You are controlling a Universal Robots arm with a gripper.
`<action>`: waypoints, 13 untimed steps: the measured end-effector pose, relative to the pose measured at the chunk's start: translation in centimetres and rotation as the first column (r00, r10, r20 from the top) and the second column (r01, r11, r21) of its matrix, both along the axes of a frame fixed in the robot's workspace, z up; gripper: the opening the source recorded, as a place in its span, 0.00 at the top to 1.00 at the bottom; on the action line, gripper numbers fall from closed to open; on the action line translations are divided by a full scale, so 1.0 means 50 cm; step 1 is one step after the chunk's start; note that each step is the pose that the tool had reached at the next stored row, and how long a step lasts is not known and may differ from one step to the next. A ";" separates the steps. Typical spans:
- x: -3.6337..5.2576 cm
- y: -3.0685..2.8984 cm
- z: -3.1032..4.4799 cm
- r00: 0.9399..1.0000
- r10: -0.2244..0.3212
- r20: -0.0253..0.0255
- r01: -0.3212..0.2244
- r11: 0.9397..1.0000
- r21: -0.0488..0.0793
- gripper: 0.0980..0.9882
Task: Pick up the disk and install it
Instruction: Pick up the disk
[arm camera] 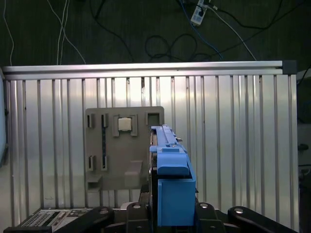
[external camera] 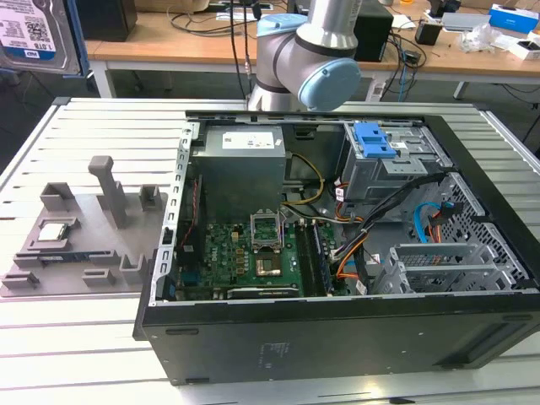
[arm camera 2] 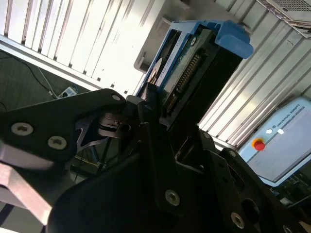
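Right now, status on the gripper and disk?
Gripper shut on disk. Disk held on edge above the slatted table. Not yet in the computer case.

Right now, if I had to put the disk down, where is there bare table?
Bare ribbed table lies at the exterior view's left, nearer than the grey fixture, and in a strip beyond it. Crowded: the fixture's posts and chip, and the open computer case, packed with cables and a board.
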State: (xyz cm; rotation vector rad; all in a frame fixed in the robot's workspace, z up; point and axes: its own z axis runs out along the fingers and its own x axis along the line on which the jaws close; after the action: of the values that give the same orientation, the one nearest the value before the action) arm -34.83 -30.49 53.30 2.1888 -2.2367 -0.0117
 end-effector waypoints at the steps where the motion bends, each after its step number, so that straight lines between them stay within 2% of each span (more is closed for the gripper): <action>1: 0.005 0.000 0.000 1.000 0.000 0.000 0.000 1.000 0.000 0.70; 5: 0.040 0.000 0.000 1.000 0.000 -0.001 0.000 1.000 0.000 0.70; 9: 0.082 0.000 0.000 1.000 0.000 -0.001 0.000 1.000 0.000 0.70; 13: 0.108 0.000 0.000 1.000 0.000 -0.002 0.000 1.000 0.000 0.70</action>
State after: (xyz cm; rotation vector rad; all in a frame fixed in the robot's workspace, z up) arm -29.42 -30.49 53.31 2.1877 -2.2357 -0.0136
